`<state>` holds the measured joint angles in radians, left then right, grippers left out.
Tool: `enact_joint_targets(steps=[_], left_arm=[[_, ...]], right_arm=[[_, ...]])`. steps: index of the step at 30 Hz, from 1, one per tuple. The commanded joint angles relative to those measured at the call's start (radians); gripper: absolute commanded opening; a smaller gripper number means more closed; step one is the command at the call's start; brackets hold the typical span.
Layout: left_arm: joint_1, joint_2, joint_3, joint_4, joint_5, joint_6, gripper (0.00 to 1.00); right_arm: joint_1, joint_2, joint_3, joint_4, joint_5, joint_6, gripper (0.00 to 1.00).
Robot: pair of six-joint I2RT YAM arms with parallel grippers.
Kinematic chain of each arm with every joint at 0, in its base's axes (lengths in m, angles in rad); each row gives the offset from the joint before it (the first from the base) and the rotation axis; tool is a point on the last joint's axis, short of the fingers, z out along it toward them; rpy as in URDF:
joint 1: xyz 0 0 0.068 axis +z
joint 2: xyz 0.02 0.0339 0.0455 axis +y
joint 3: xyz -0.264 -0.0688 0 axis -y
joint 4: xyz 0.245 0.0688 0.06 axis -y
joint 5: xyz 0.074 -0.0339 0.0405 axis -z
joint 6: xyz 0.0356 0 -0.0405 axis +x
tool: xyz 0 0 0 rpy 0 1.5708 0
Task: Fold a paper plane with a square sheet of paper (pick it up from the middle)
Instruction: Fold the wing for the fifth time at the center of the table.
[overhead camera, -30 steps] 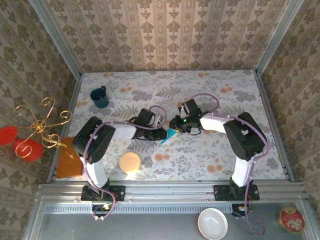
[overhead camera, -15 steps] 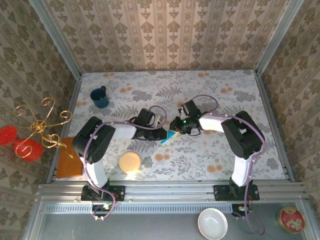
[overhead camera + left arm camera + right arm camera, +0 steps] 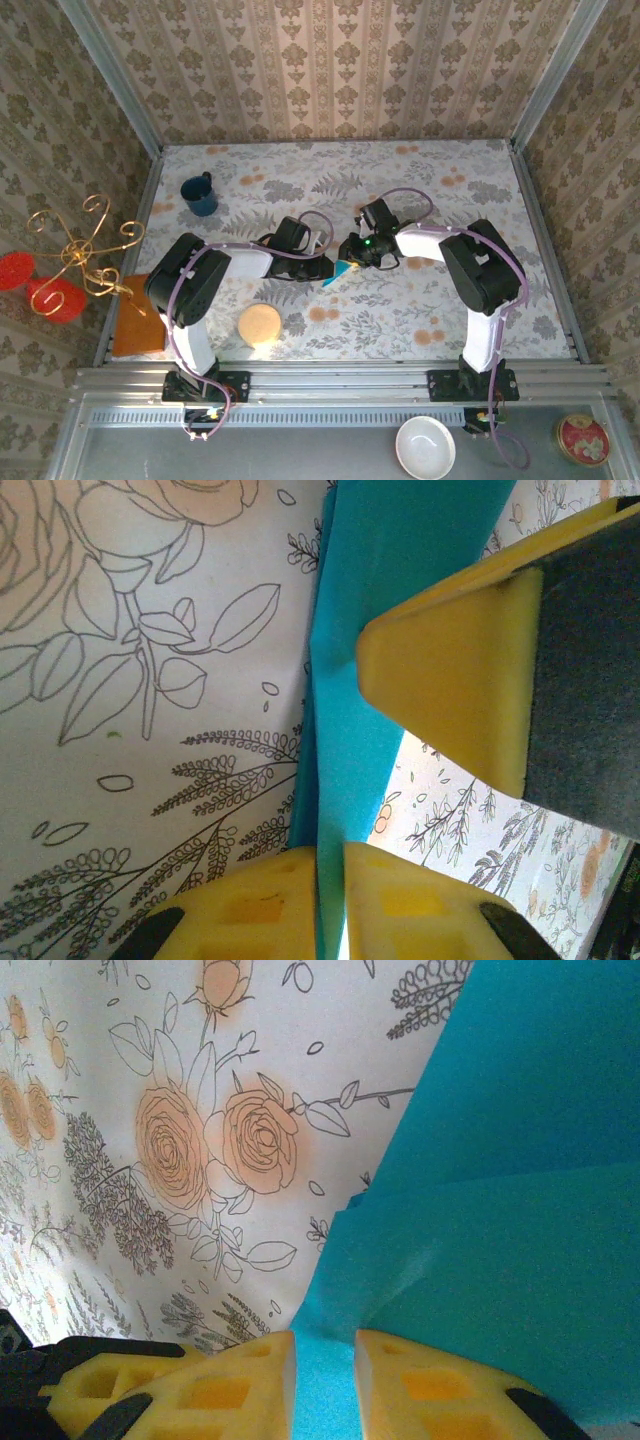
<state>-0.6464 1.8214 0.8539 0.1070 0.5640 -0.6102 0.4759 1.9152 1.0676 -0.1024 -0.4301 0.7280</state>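
The sheet of paper [image 3: 341, 268] is turquoise-blue, folded into layers with a pointed outline, and sits between both arms just above the floral table. My left gripper [image 3: 327, 268] is shut on one edge. In the left wrist view its yellow pads [image 3: 260, 905] pinch the paper [image 3: 365, 620] edge-on. My right gripper [image 3: 351, 254] is partly open at the other side. In the right wrist view the layered paper [image 3: 510, 1160] runs down between that gripper's [image 3: 325, 1385] jaws. One of the right gripper's fingers [image 3: 450, 680] also shows in the left wrist view, close against the paper.
A dark blue mug [image 3: 200, 195] stands at the back left. Near the left arm's base lies a round beige disc [image 3: 260, 323], with an orange-brown board [image 3: 135, 318] at the table's left edge. A gold wire stand [image 3: 75, 255] is on that board.
The right arm has edged slightly to the left. The left gripper keeps its hold on the paper, which has barely moved.
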Motion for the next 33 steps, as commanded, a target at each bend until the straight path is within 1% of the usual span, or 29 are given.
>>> enact_joint_targets(steps=[1, 8, 13, 19, 23, 28, 33], left_arm=[[0.001, -0.019, -0.007, -0.13, -0.035, -0.003, 0.16], [0.007, -0.104, 0.004, -0.188, -0.037, 0.016, 0.2], [0.014, -0.119, -0.006, -0.187, -0.007, 0.012, 0.2], [0.013, -0.109, -0.008, -0.215, -0.005, 0.025, 0.19], [0.013, -0.106, -0.008, -0.231, 0.004, 0.036, 0.16], [0.013, -0.105, -0.009, -0.228, 0.014, 0.048, 0.13], [0.011, -0.094, -0.01, -0.219, 0.026, 0.06, 0.12]], right_arm=[[-0.005, 0.037, 0.009, -0.078, 0.039, -0.025, 0.26], [-0.005, 0.024, 0.009, -0.082, 0.036, -0.03, 0.26], [-0.005, 0.024, 0.012, -0.083, 0.033, -0.03, 0.26], [-0.005, 0.026, 0.012, -0.082, 0.031, -0.03, 0.26], [-0.005, 0.026, 0.012, -0.083, 0.031, -0.03, 0.26], [-0.005, 0.028, 0.012, -0.082, 0.033, -0.029, 0.26], [-0.005, 0.027, 0.007, -0.081, 0.033, -0.025, 0.26]])
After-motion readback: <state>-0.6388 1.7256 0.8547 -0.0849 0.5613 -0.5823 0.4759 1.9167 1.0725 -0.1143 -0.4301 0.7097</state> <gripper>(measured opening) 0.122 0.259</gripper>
